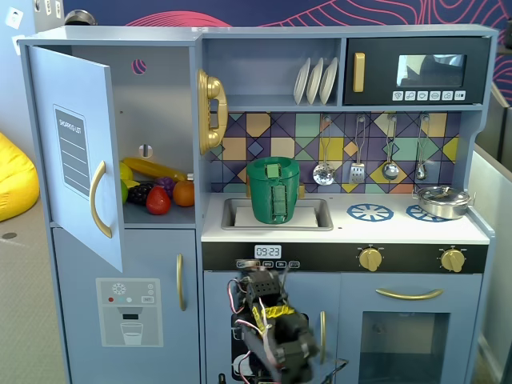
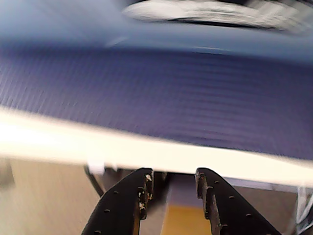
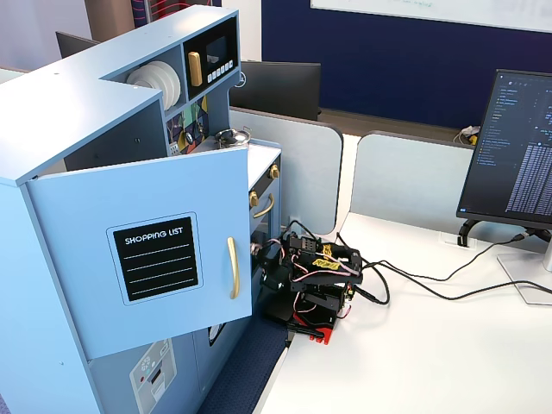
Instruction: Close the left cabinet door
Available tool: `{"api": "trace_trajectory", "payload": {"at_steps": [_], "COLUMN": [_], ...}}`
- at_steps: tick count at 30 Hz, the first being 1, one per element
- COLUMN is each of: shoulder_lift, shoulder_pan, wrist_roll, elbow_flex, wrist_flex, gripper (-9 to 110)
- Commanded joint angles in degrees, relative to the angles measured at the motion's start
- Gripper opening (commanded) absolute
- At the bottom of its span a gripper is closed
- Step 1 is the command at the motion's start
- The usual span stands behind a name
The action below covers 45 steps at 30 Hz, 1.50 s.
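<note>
The left cabinet door (image 1: 78,152) stands swung wide open at the upper left of a fixed view, its black chalkboard panel and curved gold handle (image 1: 99,199) facing the camera at an angle; in another fixed view the same door (image 3: 147,259) fills the left centre of the frame, jutting out from the toy kitchen (image 3: 95,103) with the "SHOPPING LIST" panel plainly readable. Behind the open door, toy fruit (image 1: 156,190) lies on the cabinet shelf, left of centre. Below it sits the closed lower door with the dispenser graphic (image 1: 130,312). A green basket (image 1: 273,190) sits in the sink at the middle of the frame, plates (image 1: 315,80) stand in the rack above, and a black microwave door (image 1: 416,72) occupies the upper right. The robot arm (image 1: 272,328) is folded low at the bottom centre of that view, in front of the lower cabinets and well apart from the open door; from the side it crouches on the white table (image 3: 414,345) just right of the kitchen. In the wrist view, heavily blurred, the gripper (image 2: 172,183) enters from the bottom edge with its two black fingers (image 2: 132,196) parted by a modest gap and nothing between them.
</note>
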Motion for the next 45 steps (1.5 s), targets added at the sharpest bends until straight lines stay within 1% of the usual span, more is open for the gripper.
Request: {"api": "trace_trajectory", "payload": {"at_steps": [1, 4, 7, 11, 14, 18, 20, 29, 35, 45], "shoulder_lift": [-8.0, -12.0, -13.3, -16.2, -18.6, -21.7, -25.2, -44.9, -54.9, -65.8], "shoulder_pan": [-20.1, -28.7, -40.6, -53.7, -59.3, -62.8, -64.5, -65.3, -65.0, -63.1], "wrist_roll": [0.4, -5.4, -10.6, -13.9, -16.9, -25.0, -27.1, -35.1, -41.8, -47.1], "elbow_flex": [-11.2, -17.2, -19.3, -19.8, -20.5, -19.3, -21.3, -38.1, -49.5, -62.5], "wrist_flex": [-15.0, -27.7, -37.7, -53.2, -57.8, -62.3, -64.2, -67.3, -65.3, -63.3], "gripper": [0, 0, 0, 0, 0, 0, 0, 0, 0, 0]}}
